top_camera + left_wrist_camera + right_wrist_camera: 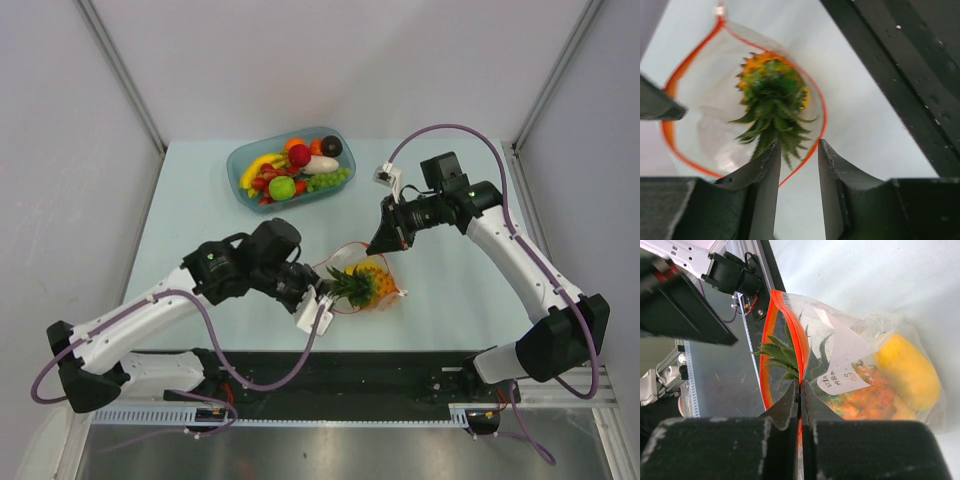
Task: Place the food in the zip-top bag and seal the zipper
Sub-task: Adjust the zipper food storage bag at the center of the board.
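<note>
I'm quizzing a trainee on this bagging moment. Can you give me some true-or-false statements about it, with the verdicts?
1. The pineapple lies in the zip-top bag, leaves toward its mouth. True.
2. The right gripper is open and clear of the bag. False: it is shut on the zipper.
3. The bag's mouth is sealed. False: it gapes open.
4. Toy fruit lies in the tray. True.
5. The left gripper grips the tray. False: its fingers stand apart at the bag's mouth.

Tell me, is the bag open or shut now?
Open. On the bag, the orange zipper spreads in a wide loop around the pineapple leaves; the right claw pinches one side.
</note>
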Controlling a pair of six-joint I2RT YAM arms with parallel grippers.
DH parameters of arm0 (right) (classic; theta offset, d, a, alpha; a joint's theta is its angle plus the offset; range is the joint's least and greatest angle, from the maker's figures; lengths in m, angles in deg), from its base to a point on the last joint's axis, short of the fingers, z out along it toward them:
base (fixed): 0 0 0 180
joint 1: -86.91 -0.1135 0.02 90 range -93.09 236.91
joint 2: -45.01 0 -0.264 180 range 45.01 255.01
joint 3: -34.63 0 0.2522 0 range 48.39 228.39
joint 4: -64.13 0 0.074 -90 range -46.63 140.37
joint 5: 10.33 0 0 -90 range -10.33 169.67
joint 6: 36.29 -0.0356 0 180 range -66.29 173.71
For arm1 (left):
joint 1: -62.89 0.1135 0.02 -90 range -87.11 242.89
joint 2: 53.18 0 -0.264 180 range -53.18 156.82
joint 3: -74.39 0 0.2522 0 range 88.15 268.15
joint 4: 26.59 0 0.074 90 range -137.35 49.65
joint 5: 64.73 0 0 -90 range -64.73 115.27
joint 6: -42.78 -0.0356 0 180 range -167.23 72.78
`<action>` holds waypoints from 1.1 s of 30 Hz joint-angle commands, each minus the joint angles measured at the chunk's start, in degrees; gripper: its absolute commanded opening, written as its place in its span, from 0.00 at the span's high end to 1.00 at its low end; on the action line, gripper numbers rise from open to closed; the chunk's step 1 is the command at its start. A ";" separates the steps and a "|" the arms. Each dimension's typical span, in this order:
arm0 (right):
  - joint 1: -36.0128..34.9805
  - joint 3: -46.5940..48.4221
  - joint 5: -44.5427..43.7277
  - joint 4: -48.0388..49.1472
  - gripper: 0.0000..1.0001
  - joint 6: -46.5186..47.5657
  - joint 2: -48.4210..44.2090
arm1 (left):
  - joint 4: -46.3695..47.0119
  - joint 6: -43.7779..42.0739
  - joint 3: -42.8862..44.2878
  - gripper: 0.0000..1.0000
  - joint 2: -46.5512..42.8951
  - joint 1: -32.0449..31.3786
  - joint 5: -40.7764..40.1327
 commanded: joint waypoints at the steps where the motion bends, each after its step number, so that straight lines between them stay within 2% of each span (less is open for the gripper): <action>1: 0.46 1.31 1.75 0.92 1.00 0.19 -0.13 | -2.25 -3.80 -2.07 0.61 0.48 -3.37 -2.79; 5: 0.55 1.49 1.75 0.92 1.00 0.19 0.04 | -1.02 -3.80 -4.18 0.57 2.50 -5.31 -4.73; 10: 0.55 1.58 1.84 0.92 1.00 0.19 0.22 | 4.51 -3.71 -7.78 0.55 4.96 -5.40 -8.42; 12: 0.64 1.49 1.84 0.75 1.00 0.27 0.22 | 6.80 -3.71 -8.92 0.51 5.75 -5.31 -9.56; 14: 0.81 1.49 1.84 0.66 1.00 0.36 0.13 | 8.65 -4.32 -9.90 0.52 6.37 -5.40 -10.44; 16: 0.81 1.49 1.84 0.75 1.00 0.45 0.13 | 9.88 -4.07 -10.25 0.59 7.69 -5.40 -11.93; 19: 0.82 1.49 1.75 0.66 1.00 0.54 -0.13 | 9.19 -3.54 -7.98 0.83 9.01 -5.40 -12.82; 20: 0.90 1.58 1.67 0.57 1.00 0.62 -0.22 | 8.48 -1.88 -6.66 0.98 9.10 -5.40 -12.21; 23: 0.81 2.27 0.53 -0.83 1.00 1.76 -0.92 | 4.11 2.16 0.37 1.00 8.31 -5.40 -8.17; 28: 0.38 11.93 -3.34 -6.71 1.00 5.63 -1.01 | 0.13 9.55 14.33 1.00 7.60 -5.40 -3.41; 30: -0.76 12.65 -5.80 -6.73 1.00 6.78 -1.54 | -1.70 12.37 14.10 1.00 8.74 -5.75 -1.92; 33: -4.88 8.80 -9.05 -4.97 1.00 7.66 -1.98 | -0.24 15.35 5.16 1.00 9.89 -6.81 -3.58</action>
